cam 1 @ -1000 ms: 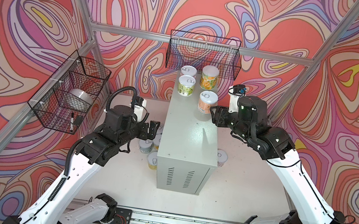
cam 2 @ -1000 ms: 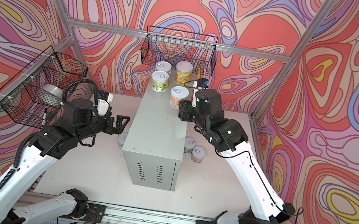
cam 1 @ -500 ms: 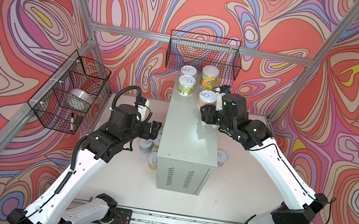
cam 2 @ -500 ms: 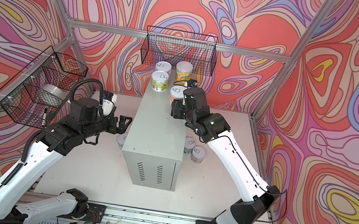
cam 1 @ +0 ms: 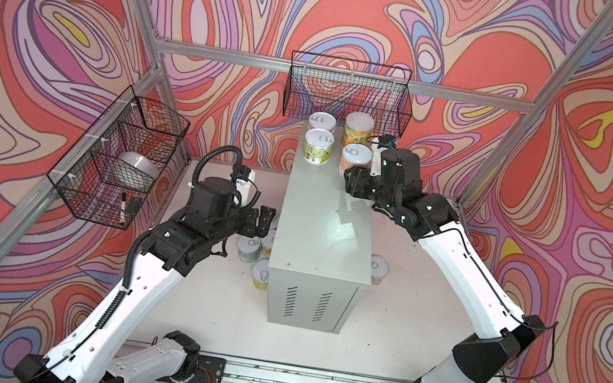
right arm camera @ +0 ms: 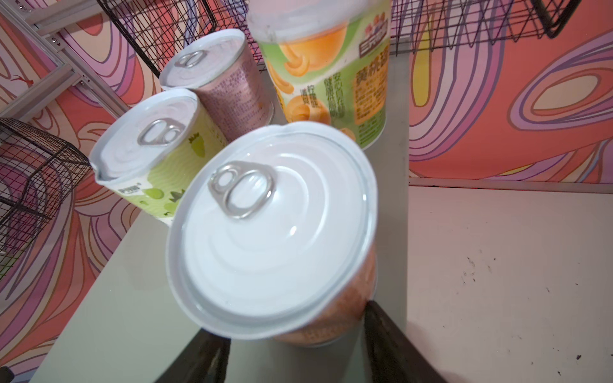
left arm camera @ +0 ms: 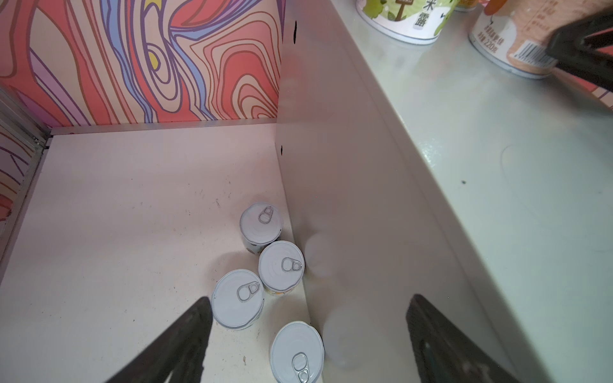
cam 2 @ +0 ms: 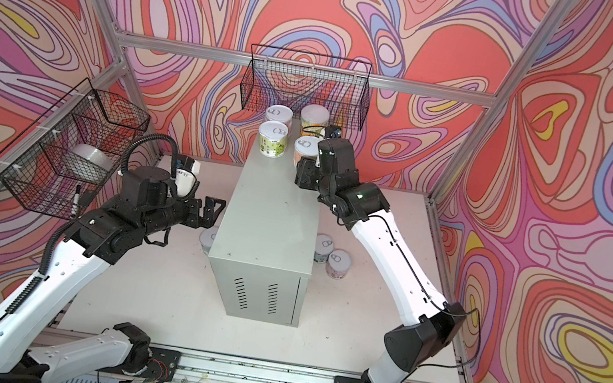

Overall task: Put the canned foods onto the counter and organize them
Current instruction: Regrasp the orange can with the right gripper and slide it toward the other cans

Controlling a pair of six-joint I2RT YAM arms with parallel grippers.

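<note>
- Pushing the orange-pink can (right arm camera: 272, 219) back with part-open fingertips, the right gripper (right arm camera: 292, 335) is at the far right of the counter (cam 1: 324, 237) top.
- Three cans (cam 1: 317, 148) stand upright just beside it at the far end.
- Over to the left gripper (left arm camera: 308, 303): fingers spread wide, empty, hovering by the counter's left side.
- Below it, four cans (left arm camera: 237, 298) cluster on the white table (left arm camera: 132, 232), close against the counter wall.
- Two cans (cam 2: 339, 263) sit on the table right of the counter.
</note>
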